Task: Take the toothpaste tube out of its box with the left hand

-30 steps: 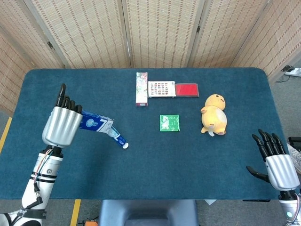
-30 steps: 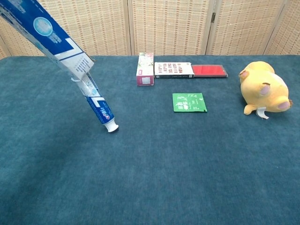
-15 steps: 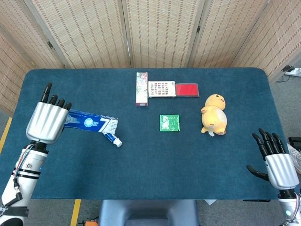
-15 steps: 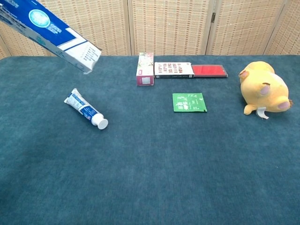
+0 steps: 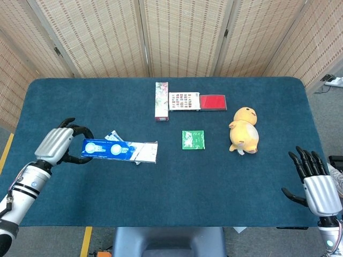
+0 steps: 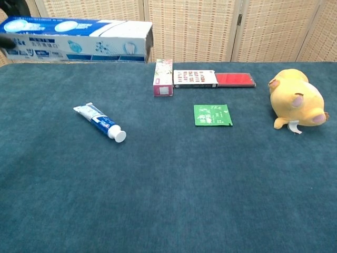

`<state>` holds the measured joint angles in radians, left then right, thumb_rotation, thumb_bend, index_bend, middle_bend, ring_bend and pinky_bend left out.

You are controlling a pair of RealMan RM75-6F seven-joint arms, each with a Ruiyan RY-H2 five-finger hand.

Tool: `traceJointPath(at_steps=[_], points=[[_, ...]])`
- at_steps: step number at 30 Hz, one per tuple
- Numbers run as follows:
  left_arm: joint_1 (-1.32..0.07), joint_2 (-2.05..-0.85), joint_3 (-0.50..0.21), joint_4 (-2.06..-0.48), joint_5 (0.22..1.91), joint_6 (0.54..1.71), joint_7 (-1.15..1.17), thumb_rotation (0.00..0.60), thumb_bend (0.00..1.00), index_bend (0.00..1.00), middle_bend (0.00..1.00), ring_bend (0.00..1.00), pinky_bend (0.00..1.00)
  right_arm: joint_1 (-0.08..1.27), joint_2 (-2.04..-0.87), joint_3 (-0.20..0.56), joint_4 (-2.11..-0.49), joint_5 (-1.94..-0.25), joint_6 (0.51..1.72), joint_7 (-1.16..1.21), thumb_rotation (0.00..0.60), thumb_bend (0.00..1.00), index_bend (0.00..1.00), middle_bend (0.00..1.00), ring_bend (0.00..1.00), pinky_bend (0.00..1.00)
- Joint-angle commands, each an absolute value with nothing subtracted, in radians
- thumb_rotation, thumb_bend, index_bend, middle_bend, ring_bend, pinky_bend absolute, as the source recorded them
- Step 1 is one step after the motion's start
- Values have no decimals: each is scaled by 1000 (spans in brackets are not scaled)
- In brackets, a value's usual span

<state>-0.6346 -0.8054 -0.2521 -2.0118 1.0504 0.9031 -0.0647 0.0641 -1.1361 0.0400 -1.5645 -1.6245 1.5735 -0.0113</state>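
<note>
Holding the box (image 5: 119, 151) roughly level above the table (image 5: 171, 214), left hand (image 5: 55, 146) has its fingers (image 5: 79, 130) curled around the closed end, thumb below; the chest view shows the carton well clear of the cloth with its open mouth pointing away from the palm. Grip at the far end makes sense: it leaves the mouth free and gives the most leverage for tipping.

Toothpaste tube (image 6: 99, 122) is out. It lies flat on the table beneath the box, on the mouth side of the fingers, cap end pointing toward the robot. Nothing touches it. In the head view the carton covers most of it; only a sliver of the crimped end shows past the upper edge, so the chest view is the one to trust for its pose.

Right hand (image 5: 315, 184) sits well apart at the near right edge, fingers spread, holding nothing. Looks parked, not involved.

Judgement: extraction is done, tube fully clear of the carton. Remaining work is probably just setting the empty box down. Risk: lowering it straight down would land it on the tube, so shift sideways from the fingers first.

Clutter beyond the fingertips, unrelated: a pink carton (image 5: 161, 100), a patterned box (image 5: 184, 101), a red case (image 5: 213, 101), a green tea packet (image 5: 193, 139), a yellow plush toy (image 5: 244, 130).
</note>
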Motion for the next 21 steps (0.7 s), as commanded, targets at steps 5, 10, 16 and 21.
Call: traceJointPath(at_steps=[5, 10, 16, 21], points=[[-556, -1140, -172, -1563, 1343, 827, -395, 600, 212, 516, 494, 326, 112, 61, -1132, 41, -1564, -1626, 1581, 2, 600, 204, 0, 0, 0, 0], [-556, -1236, -149, -1428, 1353, 866, -347, 600, 212, 516, 494, 324, 112, 63, -1131, 37, -1563, -1631, 1577, 4, 600, 204, 0, 0, 0, 0], [-557, -1287, -136, -1372, 1341, 881, -313, 600, 211, 511, 497, 317, 110, 63, -1132, 36, -1565, -1633, 1575, 1, 600, 203, 0, 0, 0, 0], [-571, -1275, -122, -1383, 1317, 811, -349, 600, 204, 147, 165, 114, 55, 61, -1135, 41, -1564, -1628, 1582, 1, 600, 204, 0, 0, 0, 0]])
